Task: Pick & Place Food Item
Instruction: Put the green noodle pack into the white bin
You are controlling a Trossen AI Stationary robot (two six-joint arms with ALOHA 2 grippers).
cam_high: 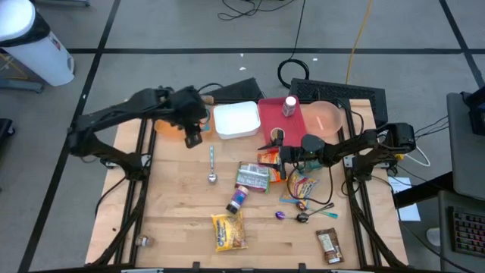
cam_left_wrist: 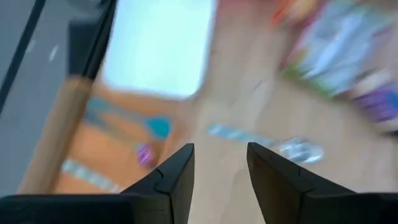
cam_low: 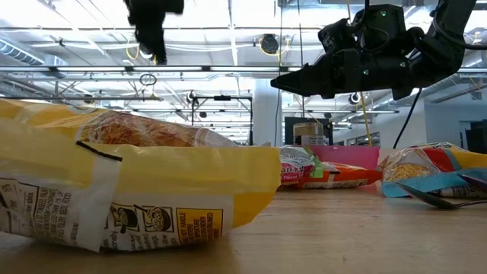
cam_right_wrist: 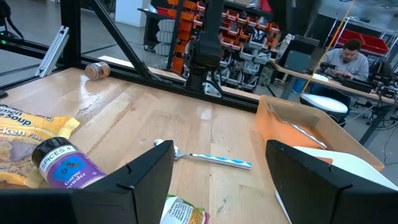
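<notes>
Food items lie flat on the wooden table: a yellow noodle packet (cam_high: 229, 231), a green packet (cam_high: 254, 176), a spice bottle (cam_high: 237, 199) on its side, an orange snack bag (cam_high: 301, 186) and a brown bar (cam_high: 328, 244). My left gripper (cam_high: 193, 135) hangs open above the table's far left, between the orange tray (cam_high: 163, 123) and the white container (cam_high: 235, 120), with nothing between its fingers (cam_left_wrist: 180, 171). My right gripper (cam_high: 276, 152) points level toward the table's left, open and empty (cam_right_wrist: 217, 171), above the packets. A blue-handled spoon (cam_high: 212, 163) lies between the two grippers.
At the far edge, a red tray (cam_high: 273, 114) carries a small bottle (cam_high: 290, 105), with a pink bowl (cam_high: 326, 117) beside it. Loose spoons (cam_high: 311, 212) lie right of centre. A small jar (cam_high: 142, 241) sits at the near left corner. Bare wood shows at the left.
</notes>
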